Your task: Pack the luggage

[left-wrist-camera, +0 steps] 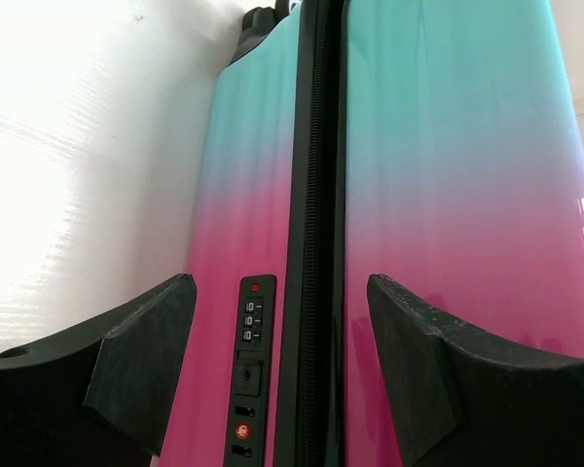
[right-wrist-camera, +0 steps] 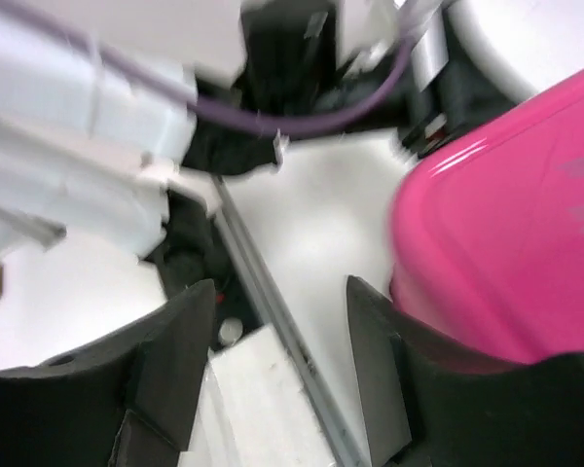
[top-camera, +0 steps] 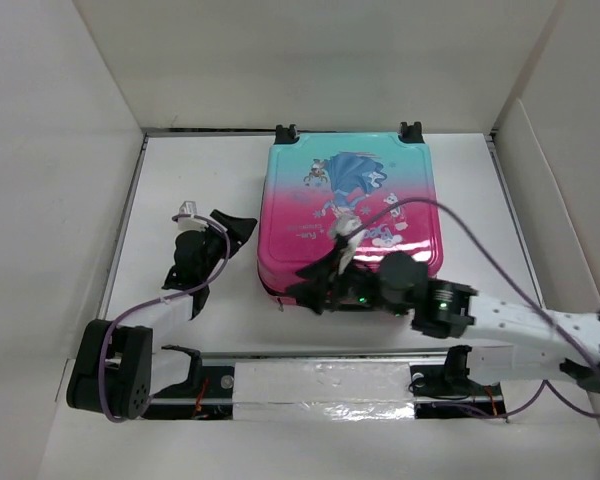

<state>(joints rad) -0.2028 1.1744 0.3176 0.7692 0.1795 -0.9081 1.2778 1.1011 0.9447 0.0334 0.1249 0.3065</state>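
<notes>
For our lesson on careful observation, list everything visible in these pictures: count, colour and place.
luggage: one, teal fading to pink, closed, flat on the table
combination lock: one, black, on the luggage's side beside the zip
table: one, white, under the luggage
cables: two, purple, one left, one right
left end effector: one, black, open, beside the luggage's left side
right end effector: one, black, open, at the luggage's near edge

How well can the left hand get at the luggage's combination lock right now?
Probably yes: the left hand is open and faces the combination lock on the luggage side, with nothing visible between them.
</notes>
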